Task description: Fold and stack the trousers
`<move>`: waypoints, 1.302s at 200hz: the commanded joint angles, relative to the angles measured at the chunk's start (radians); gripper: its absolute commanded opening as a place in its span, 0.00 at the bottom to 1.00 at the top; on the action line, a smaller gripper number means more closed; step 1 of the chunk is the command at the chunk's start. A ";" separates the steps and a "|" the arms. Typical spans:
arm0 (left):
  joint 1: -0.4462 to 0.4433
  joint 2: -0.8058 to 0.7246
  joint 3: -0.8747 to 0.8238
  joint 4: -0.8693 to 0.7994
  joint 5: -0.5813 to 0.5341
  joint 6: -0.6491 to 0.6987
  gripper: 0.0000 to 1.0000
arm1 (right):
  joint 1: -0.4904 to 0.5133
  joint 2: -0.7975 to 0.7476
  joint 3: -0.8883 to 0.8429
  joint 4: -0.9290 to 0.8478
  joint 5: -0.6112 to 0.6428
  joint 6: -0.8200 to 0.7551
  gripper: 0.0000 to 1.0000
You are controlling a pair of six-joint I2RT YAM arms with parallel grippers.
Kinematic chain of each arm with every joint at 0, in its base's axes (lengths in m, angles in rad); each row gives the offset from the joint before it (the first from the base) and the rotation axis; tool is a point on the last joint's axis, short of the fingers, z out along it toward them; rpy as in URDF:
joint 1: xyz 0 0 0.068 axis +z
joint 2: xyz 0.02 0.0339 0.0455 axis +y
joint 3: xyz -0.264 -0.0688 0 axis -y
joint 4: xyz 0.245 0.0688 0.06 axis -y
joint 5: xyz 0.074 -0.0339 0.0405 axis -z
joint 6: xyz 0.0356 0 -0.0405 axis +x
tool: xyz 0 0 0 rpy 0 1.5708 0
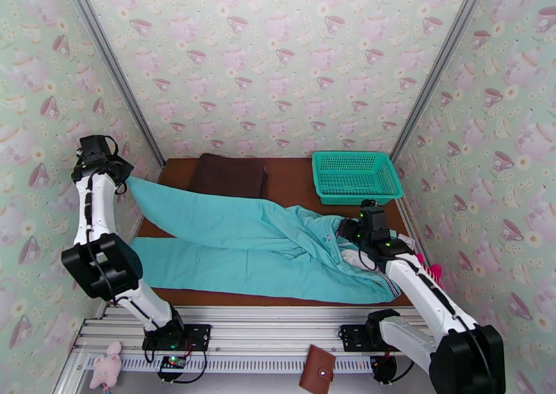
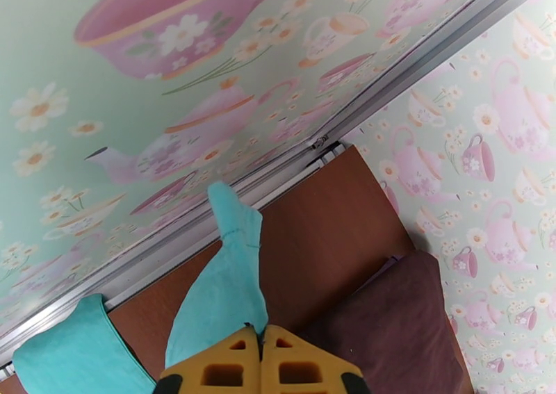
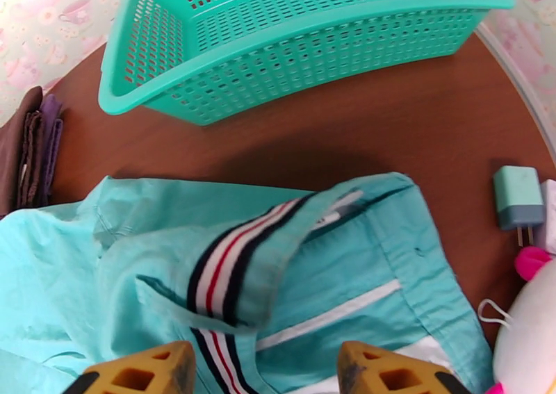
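— Where's your room?
— Your left gripper, clamped on a trousers leg, is near the side wall. Your right gripper hangs open over the waist, with bare table before the basket.
— Any writing?
— The waist mark is too small to read.

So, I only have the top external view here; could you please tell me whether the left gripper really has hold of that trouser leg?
Observer: Yes. In the left wrist view the left gripper is shut, with a leg of the trousers pinched between its fingers.
Operator: Thank you. And the right gripper?
Observer: The right gripper stands open above the waistband, gripping nothing.
Operator: Is anything lying near it that I should mind?
Observer: A small teal charger plug lies on the table to the right of the waist, apart from the cloth.
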 commanded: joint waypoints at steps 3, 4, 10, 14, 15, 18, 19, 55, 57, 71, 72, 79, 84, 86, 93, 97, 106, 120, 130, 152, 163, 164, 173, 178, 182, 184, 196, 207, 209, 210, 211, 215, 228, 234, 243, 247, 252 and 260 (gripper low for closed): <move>0.001 -0.034 -0.004 0.023 0.011 0.002 0.00 | -0.009 0.013 -0.028 0.129 -0.071 0.020 0.58; 0.001 -0.034 -0.004 0.023 0.011 0.003 0.00 | -0.009 0.013 -0.028 0.131 -0.072 0.020 0.58; 0.001 -0.034 -0.003 0.023 0.011 0.002 0.00 | -0.011 0.017 -0.030 0.140 -0.074 0.021 0.57; 0.001 -0.035 -0.003 0.023 0.011 0.002 0.00 | -0.013 0.022 -0.030 0.144 -0.075 0.021 0.57; 0.001 -0.034 -0.004 0.023 0.011 0.003 0.00 | -0.014 0.022 -0.030 0.145 -0.075 0.021 0.57; 0.001 -0.035 -0.003 0.023 0.011 0.002 0.00 | -0.016 0.025 -0.030 0.147 -0.078 0.022 0.57; 0.003 -0.035 -0.003 0.023 0.011 0.002 0.00 | -0.017 0.026 -0.030 0.149 -0.079 0.022 0.57; -0.002 -0.034 -0.004 0.023 0.011 0.004 0.00 | -0.060 0.055 -0.073 0.262 -0.154 0.061 0.54; 0.000 -0.034 -0.004 0.023 0.011 0.005 0.00 | -0.062 0.056 -0.076 0.270 -0.157 0.064 0.53; 0.001 -0.032 -0.001 0.020 0.009 0.006 0.00 | -0.068 0.065 -0.083 0.294 -0.169 0.072 0.53; 0.001 -0.032 -0.001 0.020 0.009 0.006 0.00 | -0.069 0.066 -0.083 0.295 -0.169 0.072 0.53; 0.001 -0.034 -0.001 0.020 0.009 0.006 0.00 | -0.072 0.072 -0.083 0.300 -0.175 0.075 0.52; 0.000 -0.034 0.000 0.020 0.009 0.006 0.00 | -0.074 0.075 -0.083 0.303 -0.182 0.077 0.53; 0.001 -0.034 0.000 0.020 0.009 0.006 0.00 | -0.076 0.077 -0.083 0.304 -0.184 0.077 0.52; 0.000 -0.034 0.000 0.021 0.009 0.005 0.00 | -0.079 0.081 -0.085 0.313 -0.194 0.082 0.52; 0.000 -0.034 0.000 0.021 0.009 0.005 0.00 | -0.082 0.085 -0.088 0.319 -0.200 0.086 0.52; 0.001 -0.032 -0.001 0.021 0.009 0.005 0.00 | -0.088 0.088 -0.094 0.333 -0.215 0.096 0.52; -0.001 -0.031 -0.001 0.020 0.009 0.005 0.00 | -0.098 0.092 -0.107 0.360 -0.234 0.111 0.46; -0.002 -0.031 -0.003 0.021 0.009 0.007 0.00 | -0.103 0.091 -0.113 0.371 -0.244 0.117 0.43; -0.002 -0.032 -0.002 0.021 0.009 0.007 0.00 | -0.119 0.091 -0.120 0.391 -0.266 0.126 0.37; -0.001 -0.032 0.000 0.020 0.009 0.007 0.00 | -0.127 0.086 -0.122 0.397 -0.273 0.129 0.29; 0.000 -0.032 0.000 0.020 0.009 0.007 0.00 | -0.127 0.085 -0.121 0.396 -0.273 0.129 0.29; -0.002 -0.033 0.002 0.017 0.007 0.008 0.00 | -0.131 0.074 -0.118 0.388 -0.273 0.129 0.21; -0.002 -0.034 0.003 0.017 0.006 0.008 0.00 | -0.133 0.066 -0.114 0.379 -0.271 0.127 0.17; -0.001 -0.034 0.003 0.016 0.006 0.009 0.00 | -0.133 0.060 -0.110 0.370 -0.269 0.125 0.14; -0.001 -0.034 0.003 0.015 0.006 0.009 0.00 | -0.133 0.059 -0.108 0.364 -0.267 0.123 0.13; -0.002 -0.034 0.003 0.016 0.006 0.009 0.00 | -0.138 0.041 -0.085 0.316 -0.253 0.113 0.09; -0.001 -0.034 0.005 0.015 0.004 0.008 0.00 | -0.146 0.022 -0.064 0.265 -0.235 0.103 0.02; 0.000 -0.034 0.005 0.015 0.004 0.009 0.00 | -0.149 0.018 -0.058 0.257 -0.232 0.101 0.01; -0.001 -0.034 0.005 0.015 0.003 0.009 0.00 | -0.150 0.017 -0.055 0.251 -0.231 0.100 0.01; -0.001 -0.034 0.005 0.014 0.003 0.008 0.00 | -0.151 0.015 -0.053 0.244 -0.229 0.099 0.01; -0.001 -0.034 0.005 0.014 0.002 0.009 0.00 | -0.156 0.009 -0.041 0.221 -0.223 0.094 0.00; 0.000 -0.036 0.002 0.014 -0.004 0.009 0.00 | -0.177 0.001 0.005 0.136 -0.205 0.064 0.00; -0.002 -0.037 0.000 0.015 -0.010 0.007 0.00 | -0.188 0.006 0.034 0.088 -0.195 0.041 0.00; -0.001 -0.038 -0.001 0.015 -0.017 0.005 0.00 | -0.202 0.022 0.089 0.007 -0.175 -0.006 0.00; -0.001 -0.038 -0.001 0.015 -0.020 0.003 0.00 | -0.204 0.033 0.115 -0.029 -0.166 -0.031 0.00; -0.002 -0.038 -0.001 0.014 -0.021 0.003 0.00 | -0.209 0.053 0.151 -0.074 -0.156 -0.059 0.00; -0.002 -0.037 -0.003 0.015 -0.023 0.001 0.00 | -0.216 0.081 0.200 -0.129 -0.145 -0.100 0.00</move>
